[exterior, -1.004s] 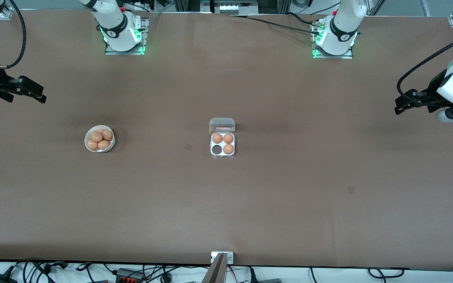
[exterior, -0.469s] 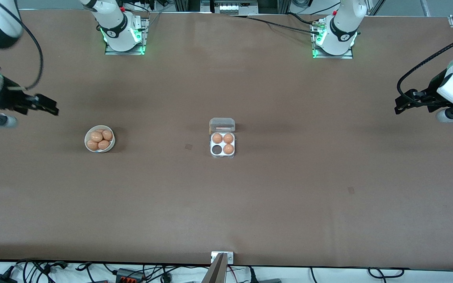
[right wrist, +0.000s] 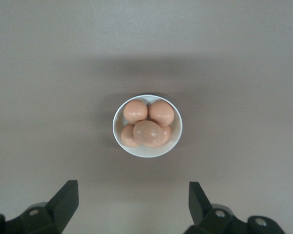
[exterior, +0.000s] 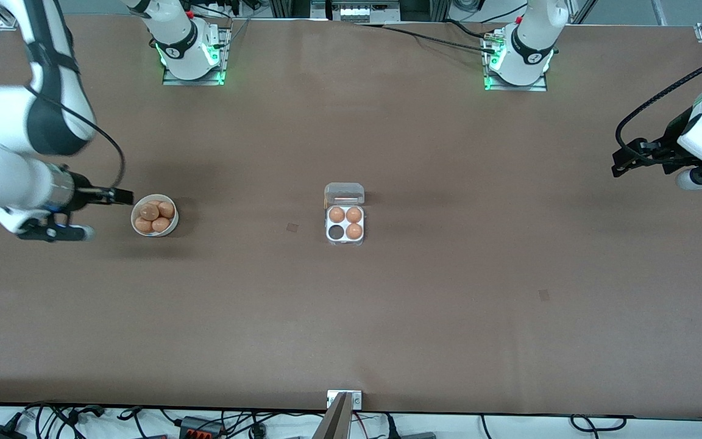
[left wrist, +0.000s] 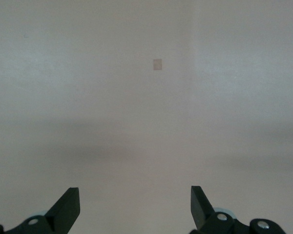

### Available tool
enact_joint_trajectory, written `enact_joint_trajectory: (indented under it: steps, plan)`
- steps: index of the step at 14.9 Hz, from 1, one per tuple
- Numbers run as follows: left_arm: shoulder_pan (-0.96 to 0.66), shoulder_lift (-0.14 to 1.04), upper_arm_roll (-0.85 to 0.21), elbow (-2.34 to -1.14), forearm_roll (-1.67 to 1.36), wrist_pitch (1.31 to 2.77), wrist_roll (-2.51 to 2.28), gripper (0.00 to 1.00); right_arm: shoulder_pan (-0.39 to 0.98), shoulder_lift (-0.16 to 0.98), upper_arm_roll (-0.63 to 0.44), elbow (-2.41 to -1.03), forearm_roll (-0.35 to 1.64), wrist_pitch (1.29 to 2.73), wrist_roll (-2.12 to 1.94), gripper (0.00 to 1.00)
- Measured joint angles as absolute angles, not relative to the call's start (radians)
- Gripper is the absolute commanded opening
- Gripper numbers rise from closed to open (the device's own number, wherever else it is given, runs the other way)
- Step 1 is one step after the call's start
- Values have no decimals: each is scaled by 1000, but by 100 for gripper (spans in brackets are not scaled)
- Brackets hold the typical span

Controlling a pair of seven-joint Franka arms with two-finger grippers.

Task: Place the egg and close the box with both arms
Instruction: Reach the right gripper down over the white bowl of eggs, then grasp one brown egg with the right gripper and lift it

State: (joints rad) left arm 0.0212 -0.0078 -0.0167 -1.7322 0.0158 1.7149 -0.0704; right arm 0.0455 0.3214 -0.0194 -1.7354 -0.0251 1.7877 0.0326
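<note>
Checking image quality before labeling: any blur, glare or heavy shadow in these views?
Front view: sharp and evenly lit, soft shadows beside the bowl and egg carton, green glow at both arm bases. Right wrist view: crisp on the eggs, with a broad dim band above the bowl. Left wrist view: pale, washed-out table, faint shadow bands, nothing else.

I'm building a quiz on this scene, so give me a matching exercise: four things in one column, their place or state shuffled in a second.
Things:
1. right gripper
2. left gripper
3. box
4. bowl

Places or states:
A. lid open, three eggs, one empty cell
B. open, over bare table at the left arm's end, waiting
C. white, holds a heap of eggs
D. open, just beside the bowl's rim

Pairs: 1-D, 2-B, 3-A, 4-C
</note>
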Motion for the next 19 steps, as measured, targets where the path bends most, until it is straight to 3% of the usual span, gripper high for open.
enact_joint_trajectory:
  steps: [11,16,19]
  plan:
    - [21,-8,-17,-1732,16,1715,-70,100,65,526,-31,-1736,-131,1858,40,100]
    - [21,-8,-17,-1732,16,1715,-70,100,65,565,-31,-1735,-139,1860,40,100]
    - [21,-8,-17,-1732,16,1715,-70,100,68,566,-30,-1735,-139,1860,40,92]
